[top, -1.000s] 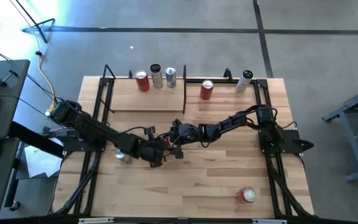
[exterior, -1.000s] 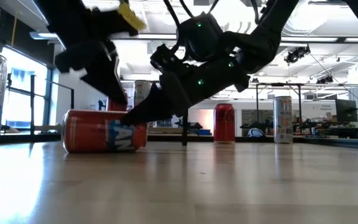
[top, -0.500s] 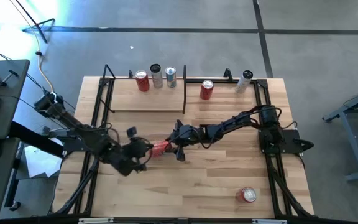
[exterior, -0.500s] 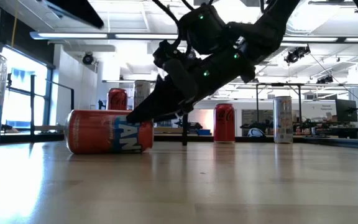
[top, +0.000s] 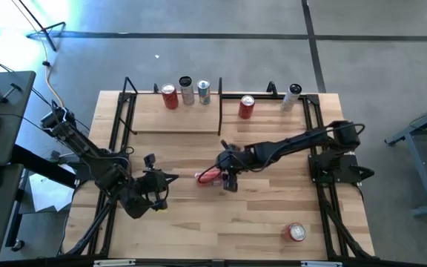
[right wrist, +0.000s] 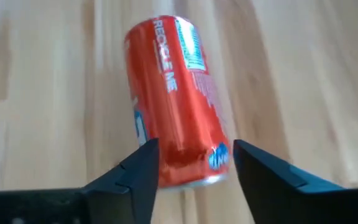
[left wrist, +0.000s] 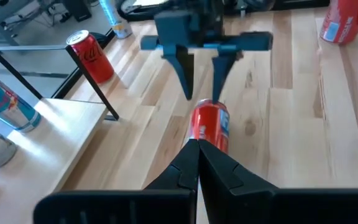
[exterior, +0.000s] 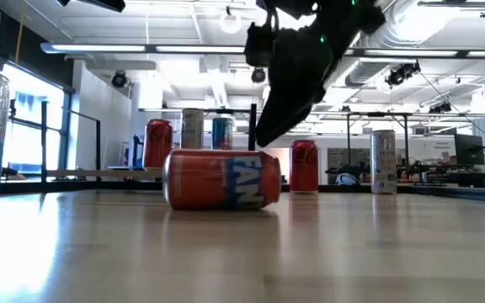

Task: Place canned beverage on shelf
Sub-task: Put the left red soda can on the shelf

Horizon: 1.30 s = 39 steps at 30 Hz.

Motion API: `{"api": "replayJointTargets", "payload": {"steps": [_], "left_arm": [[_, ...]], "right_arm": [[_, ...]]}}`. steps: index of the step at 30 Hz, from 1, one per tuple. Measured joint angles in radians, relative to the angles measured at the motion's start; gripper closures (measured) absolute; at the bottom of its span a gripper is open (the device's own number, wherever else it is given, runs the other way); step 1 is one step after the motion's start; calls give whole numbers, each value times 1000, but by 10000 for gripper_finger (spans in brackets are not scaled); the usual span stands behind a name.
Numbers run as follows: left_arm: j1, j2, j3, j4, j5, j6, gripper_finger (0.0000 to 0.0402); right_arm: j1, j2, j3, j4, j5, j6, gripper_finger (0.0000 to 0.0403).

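At the left of the high view your left pincer (top: 170, 177) hangs high over the worktop (top: 258, 222), fingers pressed together on nothing, that arm folded back toward the left edge. Moving right, the orange can (top: 208, 176) lies on its side at mid-frame, well short of the shelf (top: 176, 120) at upper centre, where three cans already stand upright, so I judge the job barely begun: this can is not yet gripped, lifted, or placed. Your right pincer (top: 226, 178) reaches in from the right with the arm stretched long and low, tilted down over the can, its fingers (right wrist: 143, 169) parted and held just above the can's near end without clamping it
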Motion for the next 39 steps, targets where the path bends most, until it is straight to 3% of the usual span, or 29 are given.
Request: {"api": "replayJointTargets", "payload": {"steps": [4,7,17,21,32,39], "left_arm": [[0,4,-2,-2,0,-2,401],[0,5,-46,-8,4,-43,401],[11,5,-166,30,13,-157,401],[9,5,-165,35,25,-155,401],[9,5,-165,41,25,-148,401],[9,5,-165,58,24,-138,401]], "right_arm": [[23,-3,58,-107,30,-52,252],[51,-4,74,-159,69,-86,247],[36,23,71,-7,136,-192,109],[5,80,71,2,118,-235,84],[-40,198,75,60,124,-250,84],[-41,187,82,17,101,-204,123]]}}
